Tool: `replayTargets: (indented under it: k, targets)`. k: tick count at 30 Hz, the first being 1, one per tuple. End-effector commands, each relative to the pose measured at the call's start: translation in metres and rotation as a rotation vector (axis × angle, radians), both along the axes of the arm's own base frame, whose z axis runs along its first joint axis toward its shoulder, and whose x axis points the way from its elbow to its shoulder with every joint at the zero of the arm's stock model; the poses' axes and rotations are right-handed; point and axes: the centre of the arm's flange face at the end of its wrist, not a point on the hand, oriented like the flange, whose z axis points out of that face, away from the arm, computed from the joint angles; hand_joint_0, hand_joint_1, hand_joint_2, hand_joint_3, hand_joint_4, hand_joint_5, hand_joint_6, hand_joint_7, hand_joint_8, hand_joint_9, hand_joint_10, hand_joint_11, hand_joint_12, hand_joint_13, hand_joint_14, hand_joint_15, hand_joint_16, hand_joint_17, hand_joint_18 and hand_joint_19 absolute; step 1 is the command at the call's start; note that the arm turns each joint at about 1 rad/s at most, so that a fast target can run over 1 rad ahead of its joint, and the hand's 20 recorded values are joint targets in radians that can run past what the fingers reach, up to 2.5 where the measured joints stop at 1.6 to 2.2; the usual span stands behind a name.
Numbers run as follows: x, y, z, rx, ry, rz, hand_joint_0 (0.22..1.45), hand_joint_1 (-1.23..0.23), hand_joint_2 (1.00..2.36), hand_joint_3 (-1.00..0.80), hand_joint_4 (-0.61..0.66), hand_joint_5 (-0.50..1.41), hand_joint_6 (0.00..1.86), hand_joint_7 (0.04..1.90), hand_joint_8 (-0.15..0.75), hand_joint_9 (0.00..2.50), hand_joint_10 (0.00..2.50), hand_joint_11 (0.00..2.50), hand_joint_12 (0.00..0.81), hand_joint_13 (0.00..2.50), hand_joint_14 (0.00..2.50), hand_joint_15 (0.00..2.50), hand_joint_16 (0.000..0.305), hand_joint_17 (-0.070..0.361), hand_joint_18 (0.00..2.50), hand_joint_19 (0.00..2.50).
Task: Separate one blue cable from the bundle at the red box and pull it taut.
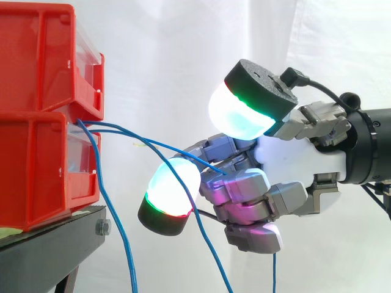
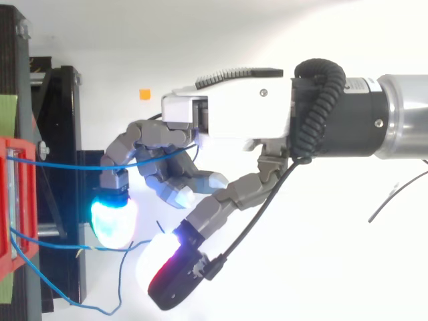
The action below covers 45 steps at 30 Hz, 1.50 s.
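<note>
Two red bins (image 1: 43, 116) are stacked at the left on a black stand. A bundle of thin blue cables comes out between them. One blue cable (image 1: 165, 146) runs almost straight from the bins to my hand (image 1: 293, 152) and ends among its curled fingers (image 1: 244, 183), which are shut on it. From above, that same cable (image 2: 67, 166) stretches from the red box (image 2: 13, 200) into the hand (image 2: 234, 110). The other blue cables (image 1: 122, 244) hang slack below the bins, apart from the held one. A short blue end (image 1: 274, 274) dangles under the hand.
The black stand (image 1: 55, 244) carries the bins, with a white curtain behind. Slack blue cables (image 2: 67, 247) loop beside the stand under the glowing fingertips. A small orange mark (image 2: 144, 93) lies on the white floor.
</note>
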Motion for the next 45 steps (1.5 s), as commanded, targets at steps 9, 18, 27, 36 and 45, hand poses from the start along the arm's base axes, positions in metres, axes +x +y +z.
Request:
replayTargets:
  k: [9, 18, 27, 36, 45]
  targets:
    - [-0.001, -0.003, 0.005, 0.014, -0.007, -0.006, 0.48, -0.83, 1.0, -0.5, -0.01, -0.25, 0.86, 0.67, 0.282, 0.45, 2.5, 1.35, 0.441, 1.12, 2.5, 0.98, 0.074, 0.167, 1.33, 1.02]
    - [-0.011, 0.002, 0.044, -0.108, -0.028, -0.03, 0.45, -0.74, 1.0, -0.5, 0.13, -0.21, 0.81, 0.73, 0.411, 1.13, 2.5, 2.17, 0.61, 1.86, 2.5, 1.27, 0.283, 0.212, 2.37, 1.0]
    - [-0.016, 0.007, 0.032, -0.107, 0.009, -0.041, 0.51, -0.62, 1.0, -0.5, 0.21, -0.16, 0.7, 0.94, 0.491, 1.78, 2.5, 2.5, 0.741, 2.21, 2.5, 1.9, 0.251, 0.188, 2.5, 1.05]
    - [-0.019, 0.001, 0.023, 0.0, 0.024, -0.068, 0.57, -0.53, 1.0, -0.5, 0.25, -0.16, 0.67, 1.01, 0.543, 1.89, 2.5, 2.5, 0.796, 2.26, 2.5, 2.07, 0.245, 0.183, 2.5, 1.02]
    - [-0.022, -0.01, 0.0, 0.16, -0.034, -0.161, 0.62, -0.54, 1.01, -0.4, 0.25, -0.17, 0.7, 0.96, 0.539, 1.87, 2.5, 2.5, 0.807, 2.25, 2.5, 2.12, 0.238, 0.179, 2.5, 1.02]
